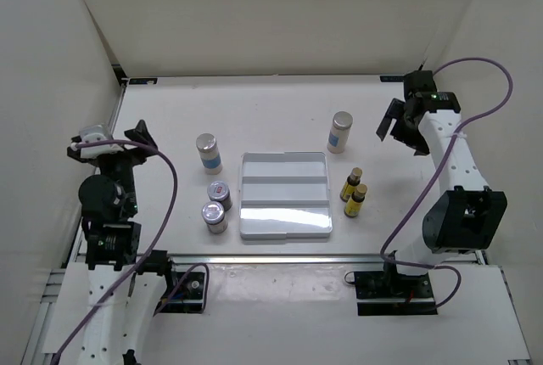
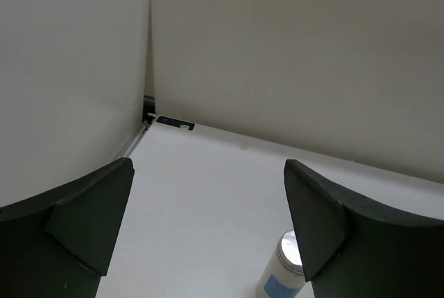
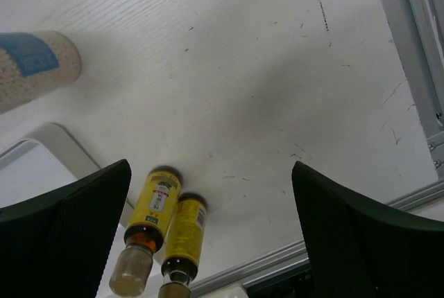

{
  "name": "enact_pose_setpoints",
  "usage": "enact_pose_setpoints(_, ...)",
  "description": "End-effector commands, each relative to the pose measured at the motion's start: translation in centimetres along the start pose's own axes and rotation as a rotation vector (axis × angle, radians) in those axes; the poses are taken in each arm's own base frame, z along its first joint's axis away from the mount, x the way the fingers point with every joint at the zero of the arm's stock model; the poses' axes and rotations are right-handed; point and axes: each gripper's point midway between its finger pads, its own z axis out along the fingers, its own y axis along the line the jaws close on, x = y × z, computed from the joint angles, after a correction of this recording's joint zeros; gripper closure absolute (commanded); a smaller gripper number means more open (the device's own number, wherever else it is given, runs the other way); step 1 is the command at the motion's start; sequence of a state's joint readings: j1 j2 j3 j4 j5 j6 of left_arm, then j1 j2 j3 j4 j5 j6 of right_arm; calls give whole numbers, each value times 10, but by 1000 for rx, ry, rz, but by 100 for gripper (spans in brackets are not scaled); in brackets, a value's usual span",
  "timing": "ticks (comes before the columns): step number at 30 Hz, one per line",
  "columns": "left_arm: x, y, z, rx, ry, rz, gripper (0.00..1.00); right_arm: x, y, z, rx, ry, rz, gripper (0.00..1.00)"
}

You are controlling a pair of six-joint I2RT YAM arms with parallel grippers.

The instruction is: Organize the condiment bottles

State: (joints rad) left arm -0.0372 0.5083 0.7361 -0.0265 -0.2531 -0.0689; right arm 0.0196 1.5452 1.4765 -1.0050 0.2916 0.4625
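— Where does each bottle stand?

— All six are on the table (image 1: 280, 110), around the white tray (image 1: 285, 222), none in it. On its left side the left shaker (image 1: 208, 153) stands farther back. Nearer are the rear jar (image 1: 221, 194) and the front jar (image 1: 214, 216), just beside each other. On its right side the right shaker (image 1: 340, 131) stands near the far corner. The rear yellow bottle (image 1: 354, 183) and the front yellow bottle (image 1: 355, 200) are very close together. Whether these two touch, I cannot tell.

— And the grippers?

— The left gripper (image 2: 208, 235) has its fingers wide apart and holds nothing. It hangs near the left wall, apart from the bottles. The right gripper (image 3: 211, 235) is also spread wide and empty, above the table to the right of the right shaker.

— What is hard to see?

— Quite much. In the left wrist view only the silver cap and a part of the blue band of the left shaker show. The bottom edge cuts the rest, and the finger at the right of the picture covers one side. In the right wrist view the right shaker is cut by the left edge, so its cap is out of the picture. The front yellow bottle's cap is cut at the bottom edge, and the other cap is blurred. Of the tray only one rounded corner appears there, partly behind a finger. The labels are too small to read from above.
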Motion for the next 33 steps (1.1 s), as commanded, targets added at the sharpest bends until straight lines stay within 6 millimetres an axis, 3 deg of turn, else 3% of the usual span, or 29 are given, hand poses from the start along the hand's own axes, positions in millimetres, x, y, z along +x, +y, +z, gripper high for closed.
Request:
enact_pose_setpoints(1, 8, 24, -23, -119, 162, 47, 0, -39, 8, -49, -75, -136, -5, 0)
enact_pose_setpoints(2, 19, 26, -26, -125, 240, 72, 0, -49, 9, -59, -85, -164, -31, 0)
enact_pose_setpoints(3, 14, 26, -27, -114, 256, 100, 0, -58, 14, -70, -105, -199, -47, 0)
enact_pose_setpoints(4, -5, 24, -28, -101, 238, 115, 0, -64, 17, -74, -113, -216, -43, 0)
enact_pose_setpoints(5, 0, 30, -29, -134, 283, 135, 0, -72, 23, -80, -128, -250, -11, 0)
enact_pose_setpoints(6, -13, 43, -30, -218, 261, 129, 0, -73, 25, -70, -119, -244, 29, 0)
enact_pose_setpoints(8, -20, 50, -28, -258, 263, 161, 0, -70, 31, -59, -122, -216, 102, 0)
enact_pose_setpoints(11, -23, 62, -28, -377, 285, 101, 0, -57, 70, -43, -324, -80, 72, 0)
enact_pose_setpoints(14, -8, 58, -33, -337, 426, 165, 0, -55, 97, -43, -436, -37, -39, 0)
enact_pose_setpoints(16, 10, 54, -30, -328, 493, 157, 0, -59, 105, -43, -393, -67, -120, 0)
enact_pose_setpoints(17, 20, 52, -34, -351, 531, 105, 0, -60, 115, -57, -374, -101, -181, 0)
enact_pose_setpoints(18, 33, 50, -32, -360, 577, 85, 0, -63, 111, -48, -291, -120, -233, 0)
enact_pose_setpoints(19, 45, 44, -34, -351, 616, 49, 0, -56, 118, -56, -274, -118, -280, 0)
enact_pose_setpoints(22, 70, 31, -28, -293, 710, 40, 0, -38, 130, -49, -212, -83, -361, 0)
enact_pose_setpoints(25, 90, 11, -23, -173, 812, 4, 0, -26, 139, -34, -175, -51, -408, 0)
enact_pose_setpoints(28, 95, 7, -22, -168, 834, -93, 0, -12, 146, -6, -146, 39, -435, 0)
enact_pose_setpoints(33, 105, 7, -15, -206, 871, -182, 0, -6, 152, 18, -139, 95, -440, 0)
